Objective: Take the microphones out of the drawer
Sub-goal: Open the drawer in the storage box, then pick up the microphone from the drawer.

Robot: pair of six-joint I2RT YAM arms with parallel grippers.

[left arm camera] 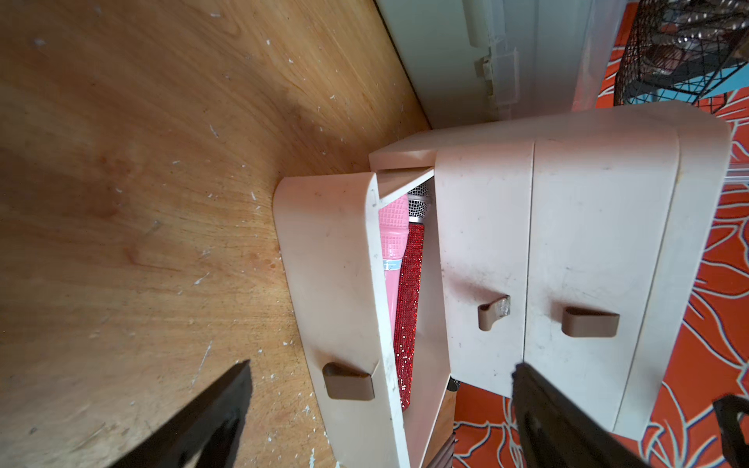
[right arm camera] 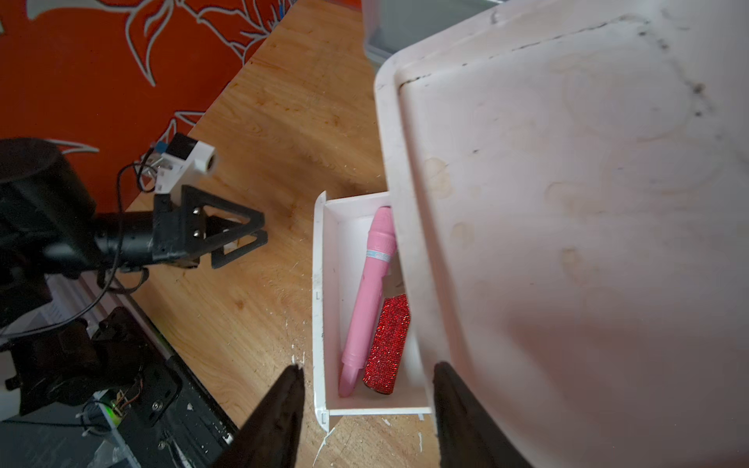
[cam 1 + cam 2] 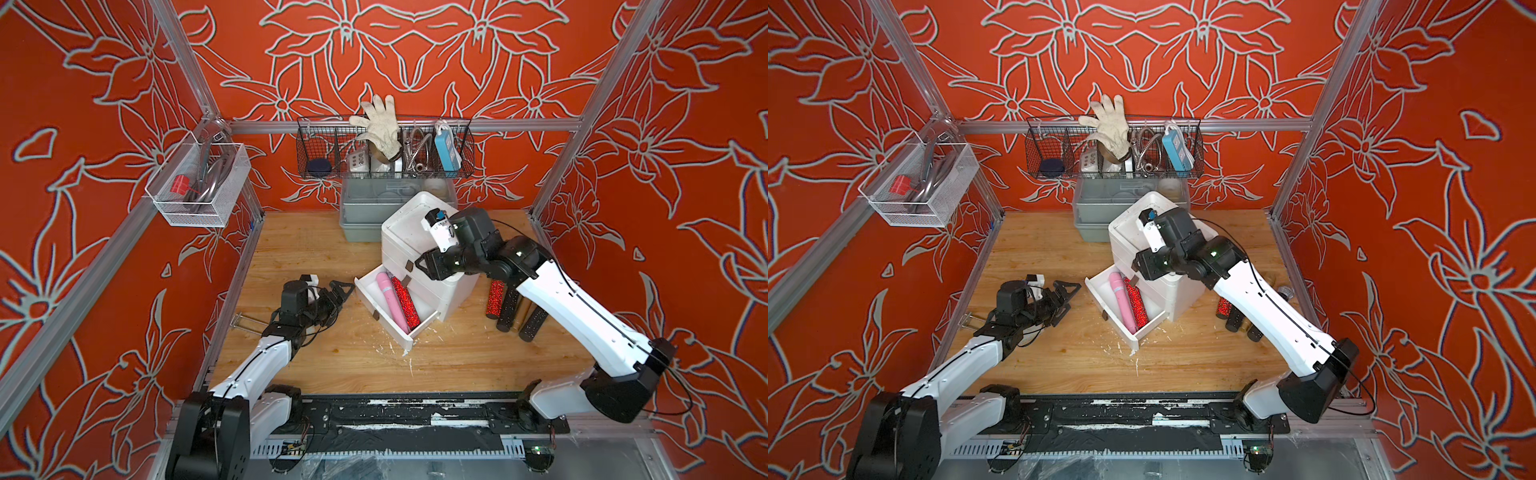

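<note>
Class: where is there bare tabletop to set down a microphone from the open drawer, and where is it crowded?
Free: the wood between the left gripper and the grey bin; also the strip between the drawer and the black rail. Crowded: right of the cabinet, where glitter tubes lie under the right arm.

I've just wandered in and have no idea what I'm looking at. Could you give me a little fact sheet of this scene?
Setting: wooden table, red flower-patterned walls
Furniture: white drawer unit, bottom drawer pulled open
In the drawer: pink microphone and red glitter microphone, side by side
Left fingers: open, empty, near the drawer front, not touching it
Right fingers: apart, empty, above the unit's front edge
Progress: both microphones in the drawer, none lifted out yet
</note>
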